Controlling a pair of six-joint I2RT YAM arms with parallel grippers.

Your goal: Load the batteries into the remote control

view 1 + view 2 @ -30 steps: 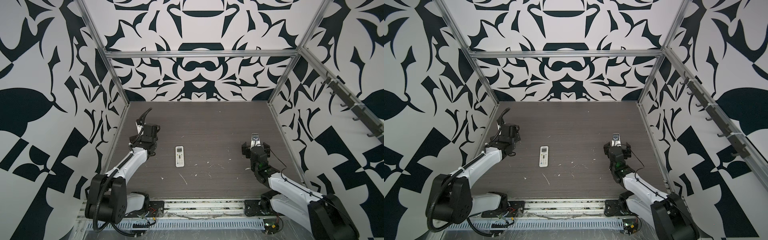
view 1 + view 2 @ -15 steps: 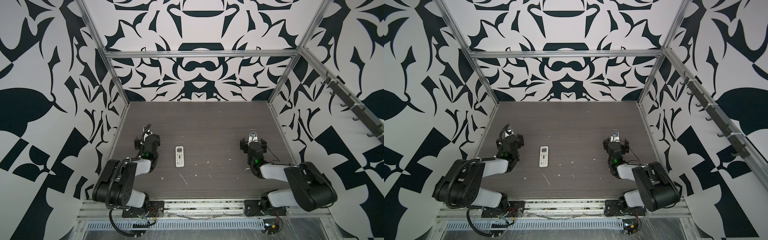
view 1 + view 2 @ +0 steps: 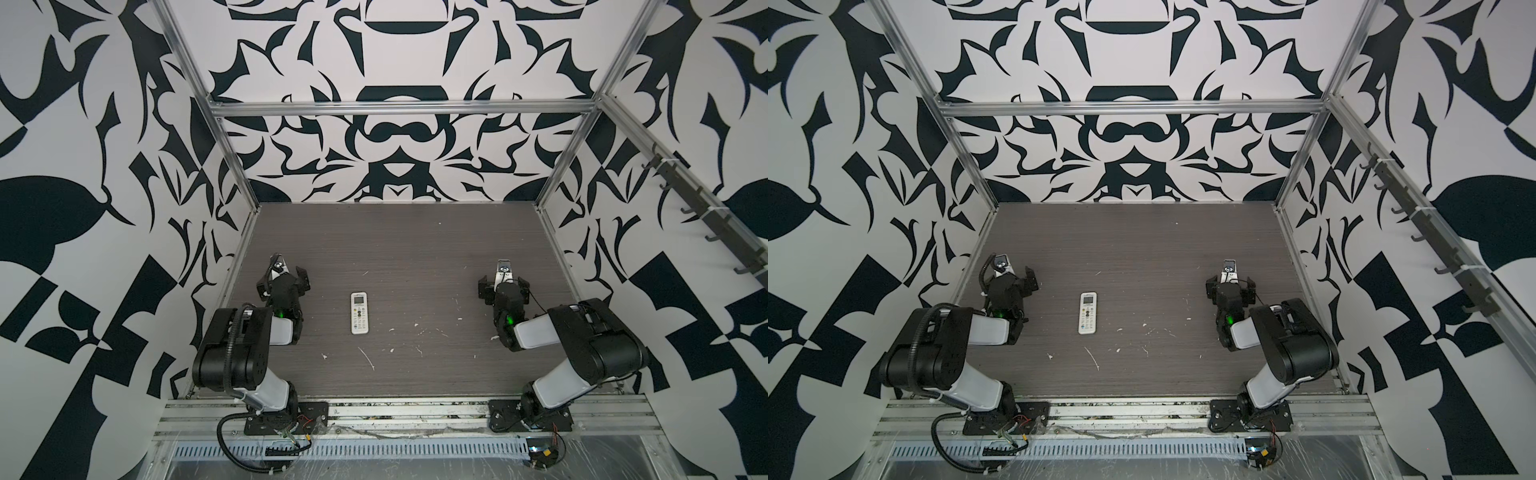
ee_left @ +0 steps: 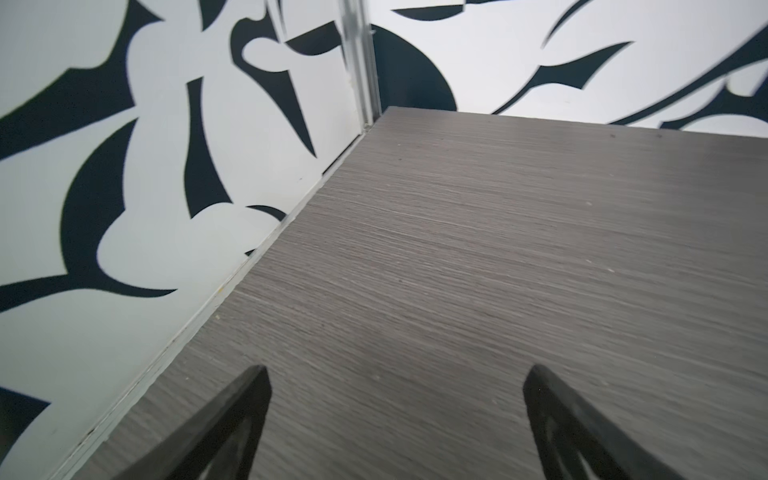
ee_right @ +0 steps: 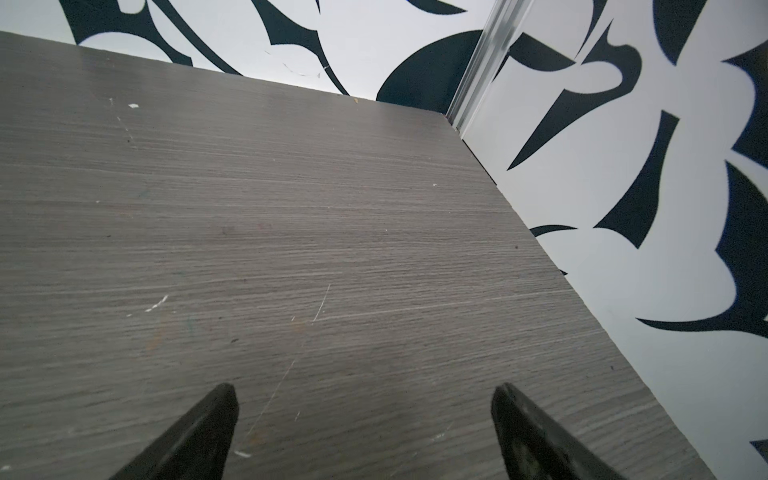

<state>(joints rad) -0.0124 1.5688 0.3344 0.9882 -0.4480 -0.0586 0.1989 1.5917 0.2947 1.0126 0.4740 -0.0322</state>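
Observation:
The remote control [image 3: 359, 312] [image 3: 1087, 312] is a slim white handset lying face up in the middle of the table in both top views, its small screen at the far end. No batteries show in any view. My left gripper [image 3: 282, 282] [image 3: 1014, 281] hovers above the table near the left wall, well left of the remote, open and empty. My right gripper [image 3: 503, 285] [image 3: 1230, 286] sits low on the right side, far from the remote, also open and empty. Each wrist view, left gripper [image 4: 399, 374] and right gripper [image 5: 365, 390], shows only bare table between wide-apart fingertips.
White scraps [image 3: 368, 357] are scattered over the grey wood-grain table [image 3: 415, 249] in front of and right of the remote. Patterned walls close in the left, right and back. Both arm bases are bolted to a metal rail [image 3: 407, 409] at the front edge.
Both arms have folded back toward their bases, upper links now bunched near the front. The grippers have come down slightly and stay open. The remote has not moved.

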